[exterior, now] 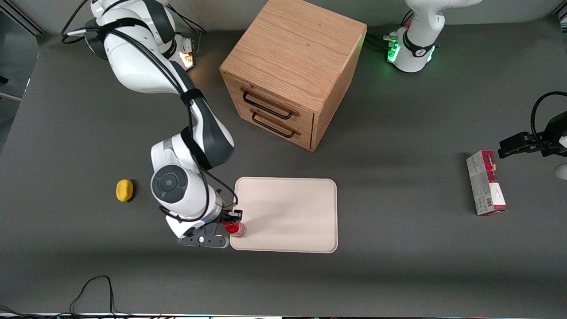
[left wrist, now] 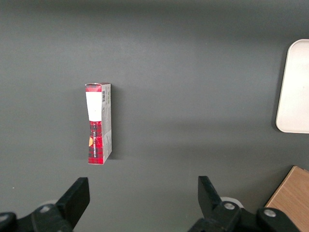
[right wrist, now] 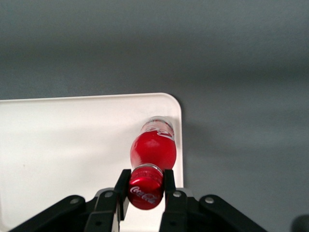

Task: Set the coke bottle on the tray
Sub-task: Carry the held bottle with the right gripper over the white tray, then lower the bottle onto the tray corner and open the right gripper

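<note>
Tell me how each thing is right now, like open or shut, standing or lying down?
coke bottle: upright over the tray's corner, held by its cap.
gripper: shut on the bottle's cap.
tray: flat on the table.
drawer cabinet: both drawers shut.
carton: lying flat.
yellow thing: resting on the table.
</note>
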`<state>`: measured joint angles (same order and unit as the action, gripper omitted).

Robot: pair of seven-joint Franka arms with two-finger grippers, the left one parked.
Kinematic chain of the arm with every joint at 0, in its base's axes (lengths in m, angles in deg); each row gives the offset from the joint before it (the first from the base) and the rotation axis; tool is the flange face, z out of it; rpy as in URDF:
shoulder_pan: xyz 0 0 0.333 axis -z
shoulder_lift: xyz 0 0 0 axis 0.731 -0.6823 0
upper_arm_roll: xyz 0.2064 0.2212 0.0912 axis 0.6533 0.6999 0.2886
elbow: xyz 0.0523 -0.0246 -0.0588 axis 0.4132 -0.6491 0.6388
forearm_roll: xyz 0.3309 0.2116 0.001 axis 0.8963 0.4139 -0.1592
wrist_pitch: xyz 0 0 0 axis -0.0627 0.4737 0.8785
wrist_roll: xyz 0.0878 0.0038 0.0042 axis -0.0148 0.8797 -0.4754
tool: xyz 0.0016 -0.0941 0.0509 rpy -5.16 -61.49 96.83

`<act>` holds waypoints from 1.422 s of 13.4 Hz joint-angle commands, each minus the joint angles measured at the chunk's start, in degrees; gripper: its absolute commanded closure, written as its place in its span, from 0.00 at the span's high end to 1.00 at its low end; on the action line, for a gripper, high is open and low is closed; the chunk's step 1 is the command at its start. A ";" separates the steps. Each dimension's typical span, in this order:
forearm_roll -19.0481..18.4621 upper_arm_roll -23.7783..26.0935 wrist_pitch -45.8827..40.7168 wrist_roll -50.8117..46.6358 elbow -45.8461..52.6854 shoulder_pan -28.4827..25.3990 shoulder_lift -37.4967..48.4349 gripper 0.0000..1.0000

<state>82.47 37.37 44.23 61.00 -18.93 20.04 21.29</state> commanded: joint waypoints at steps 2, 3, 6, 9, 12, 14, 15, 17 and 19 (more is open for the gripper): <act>0.78 0.17 0.70 -1.75 3.16 -0.49 -2.38 0.00; 0.78 0.17 0.70 -1.75 3.16 -0.49 -2.56 0.00; 0.69 0.17 0.88 -1.57 3.16 -0.49 -2.65 0.26; 0.43 0.09 1.32 -1.22 2.98 -0.66 -2.56 1.00; 0.43 0.09 1.23 -1.31 2.98 -0.66 -2.56 1.00; 0.43 0.09 1.32 -1.31 2.98 -0.66 -2.56 1.00; 0.43 0.09 1.23 -1.31 2.98 -0.66 -2.56 1.00; 0.43 0.09 1.32 -1.31 2.98 -0.66 -2.47 1.00; 0.43 0.09 1.14 -1.13 2.98 -0.66 -2.21 1.00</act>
<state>82.46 37.56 45.46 60.51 -18.03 19.57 19.94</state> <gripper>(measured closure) 0.000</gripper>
